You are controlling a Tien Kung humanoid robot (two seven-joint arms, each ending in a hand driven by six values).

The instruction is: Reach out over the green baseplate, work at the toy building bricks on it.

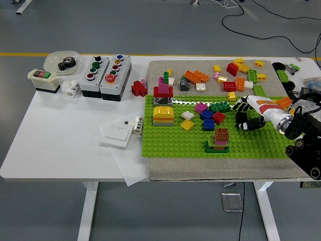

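R hand (247, 114) hovers over green baseplate (261, 143), fingers half-curled, holding nothing, just right of brick cluster (210, 114); reach step, next needs finer aim.

Green baseplate (175, 143) flat on grey mat
Bricks on it: yellow-orange stack (163, 115), brown-pink-green stack (219, 139), loose cluster (209, 114) mid-plate

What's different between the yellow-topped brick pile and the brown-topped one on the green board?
The yellow-topped pile stands at the left part of the green baseplate, far from the robot's right hand; the brown-topped pile stands nearer the front edge, close to that hand. The yellow-topped one is broad and rounded over orange and grey layers; the brown-topped one is narrower, on pink with a green base. Both stand upright.
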